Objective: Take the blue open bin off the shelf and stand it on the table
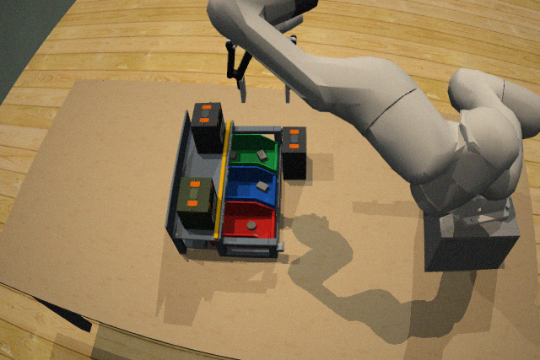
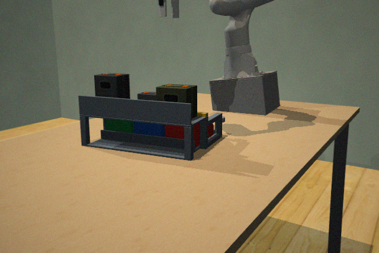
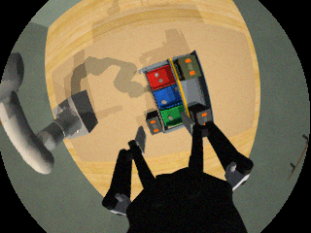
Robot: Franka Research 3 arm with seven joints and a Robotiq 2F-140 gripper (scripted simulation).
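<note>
The blue open bin (image 1: 251, 186) sits in the middle slot of the grey shelf (image 1: 226, 185), between the green bin (image 1: 254, 153) and the red bin (image 1: 249, 219). Each bin holds a small grey part. In the exterior view the blue bin (image 2: 148, 128) shows under the shelf's top board. In the wrist view the blue bin (image 3: 166, 96) is far below. My gripper (image 1: 264, 95) hangs high above the table, beyond the shelf's green end, its fingers apart and empty. It also shows in the exterior view (image 2: 167, 11) and in the wrist view (image 3: 167, 138).
Two dark boxes (image 1: 207, 126) (image 1: 196, 202) with orange marks stand on the shelf's upper level. A third dark box (image 1: 294, 152) stands on the table next to the green bin. A yellow rail (image 1: 221, 181) runs along the shelf. The robot base (image 1: 471, 233) stands at the right.
</note>
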